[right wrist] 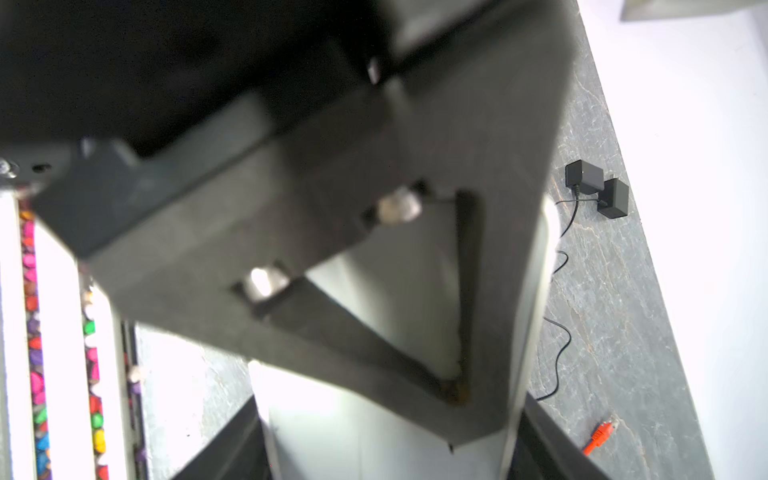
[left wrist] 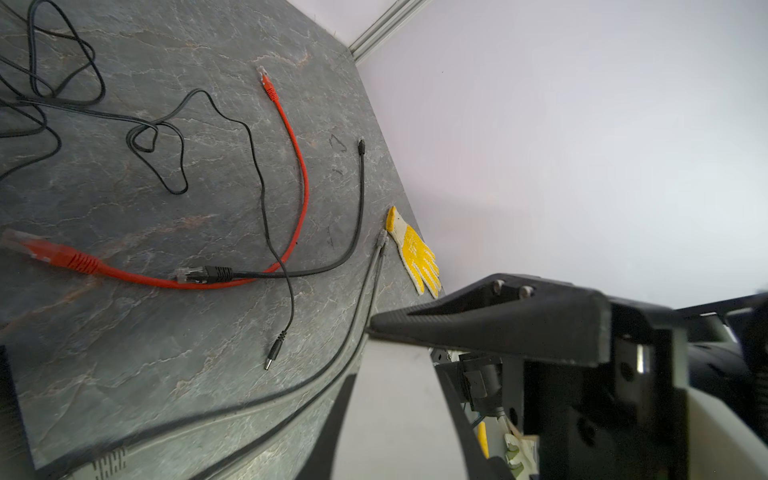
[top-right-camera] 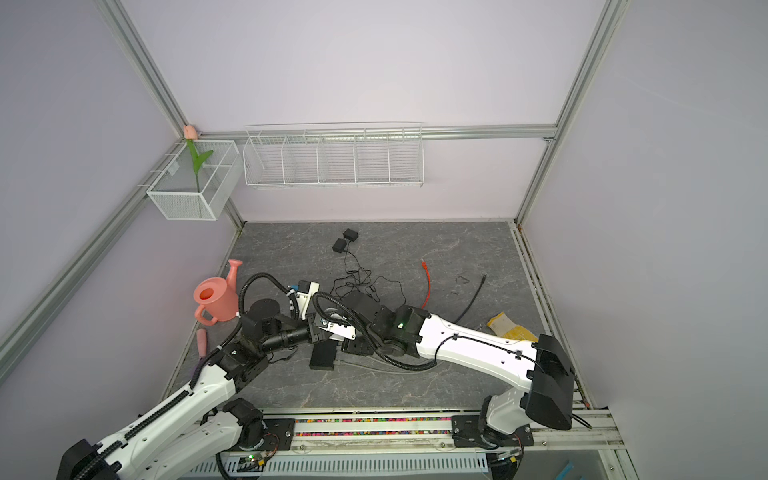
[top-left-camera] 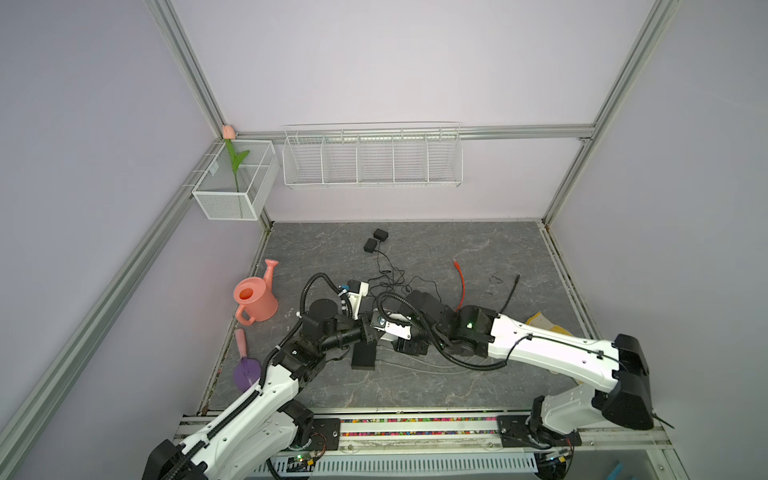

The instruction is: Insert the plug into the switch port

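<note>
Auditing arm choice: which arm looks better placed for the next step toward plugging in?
Left, probably. Its wrist view shows the black Ethernet plug and barrel plug lying loose near its jaws; the right wrist view is mostly filled by its own jaws.

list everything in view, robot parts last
watering can: 1, pink, table left
trowel: 1, purple and pink, beside can
mesh basket: 1, white, left wall
tulip: 1, pink, in mesh basket
wire rack: 1, white, back wall
power adapters: 2, black, table far side
red cable: 1, red, right of centre
black cable: 1, black, further right
grey cable: 1, grey, table front
glove: 1, yellow-white, right edge
black box: 1, black, centre
table: 1, grey marble, underneath all
left arm: 1, white-black, reaching centre
right arm: 1, white-black, reaching centre
</note>
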Tool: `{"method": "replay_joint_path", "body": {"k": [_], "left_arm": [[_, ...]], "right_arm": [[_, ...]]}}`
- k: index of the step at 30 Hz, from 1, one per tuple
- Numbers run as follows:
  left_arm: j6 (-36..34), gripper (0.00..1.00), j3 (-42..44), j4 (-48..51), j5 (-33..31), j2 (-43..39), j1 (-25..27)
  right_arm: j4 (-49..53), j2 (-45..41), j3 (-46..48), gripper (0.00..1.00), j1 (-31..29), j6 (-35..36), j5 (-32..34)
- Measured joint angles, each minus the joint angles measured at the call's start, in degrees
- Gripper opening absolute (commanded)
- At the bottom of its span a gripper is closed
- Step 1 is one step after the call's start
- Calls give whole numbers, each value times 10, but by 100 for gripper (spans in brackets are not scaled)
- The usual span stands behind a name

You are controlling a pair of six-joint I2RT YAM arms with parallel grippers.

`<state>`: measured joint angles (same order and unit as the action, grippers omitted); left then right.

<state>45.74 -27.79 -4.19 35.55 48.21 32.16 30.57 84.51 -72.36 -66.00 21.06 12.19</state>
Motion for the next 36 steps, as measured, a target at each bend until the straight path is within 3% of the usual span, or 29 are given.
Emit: {"method": "replay_joint_path", "body": {"k": [2, 3, 6, 9, 14, 18, 22, 25, 30, 36], "left_arm": [[12, 0, 0, -6, 31, -9, -28], [18, 0, 3, -16, 40, -18, -51], [42, 0, 13, -61, 69, -25, -103], [73, 0, 20, -111, 115, -1, -117], [140, 0, 23, -230, 180, 53, -122], [219, 0, 30, -362, 211, 81, -123], [336, 0, 42, -554, 229, 127, -124], [394, 0, 43, -635, 235, 145, -124], [438, 0, 44, -702, 248, 128, -124], [460, 0, 44, -726, 254, 119, -124]], "right_arm": [[-13, -13, 6, 96, 12, -36, -14], [-13, -33, 19, 100, 30, -61, -14], [-11, -123, 72, 90, 115, -154, -6], [-13, -194, 107, 89, 179, -243, 0], [-44, -231, 199, 100, 220, -369, -31], [-67, -207, 287, 86, 227, -449, -60], [-114, -201, 343, 85, 229, -497, -73], [-157, -203, 362, 85, 229, -517, -81], [-225, -197, 371, 82, 229, -535, -97], [-296, -132, 393, 77, 229, -556, -109]]}}
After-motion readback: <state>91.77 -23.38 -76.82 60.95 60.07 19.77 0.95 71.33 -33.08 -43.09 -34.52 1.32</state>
